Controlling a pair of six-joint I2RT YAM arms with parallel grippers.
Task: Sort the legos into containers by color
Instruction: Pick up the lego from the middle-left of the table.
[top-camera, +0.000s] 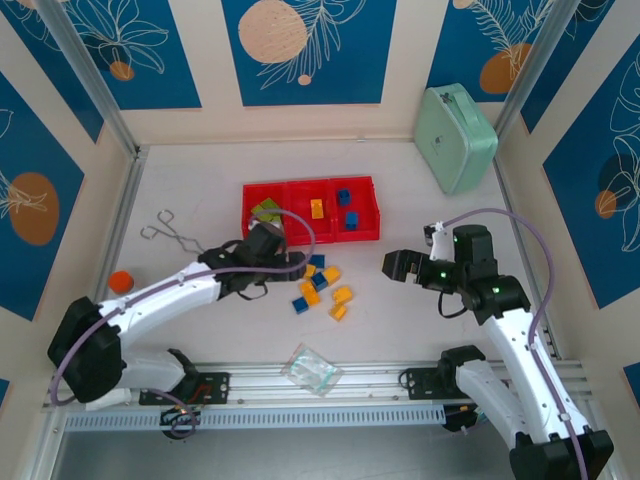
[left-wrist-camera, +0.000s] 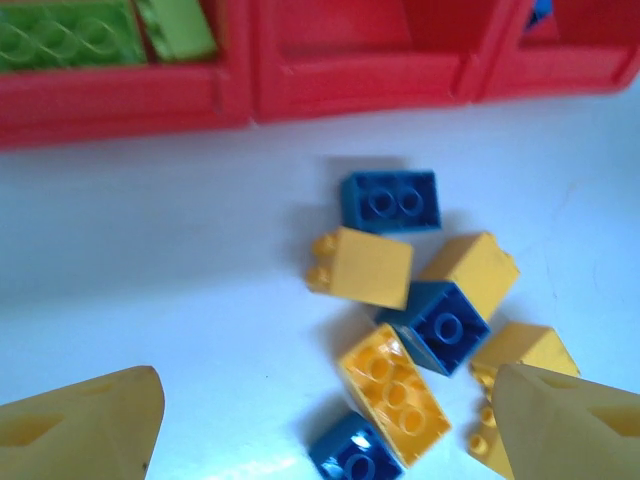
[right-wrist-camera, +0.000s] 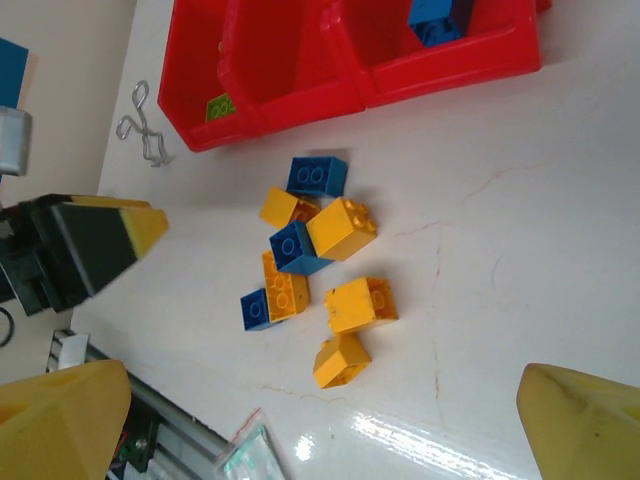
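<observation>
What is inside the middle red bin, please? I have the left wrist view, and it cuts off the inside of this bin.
Observer: One orange-yellow brick lies in the middle bin.
Operator: And what is in the right bin?
Observer: Two blue bricks lie in it, apart from each other.
Operator: Where is the right tool now?
Observer: It is open and holds nothing, to the right of the loose pile, not touching it.
</observation>
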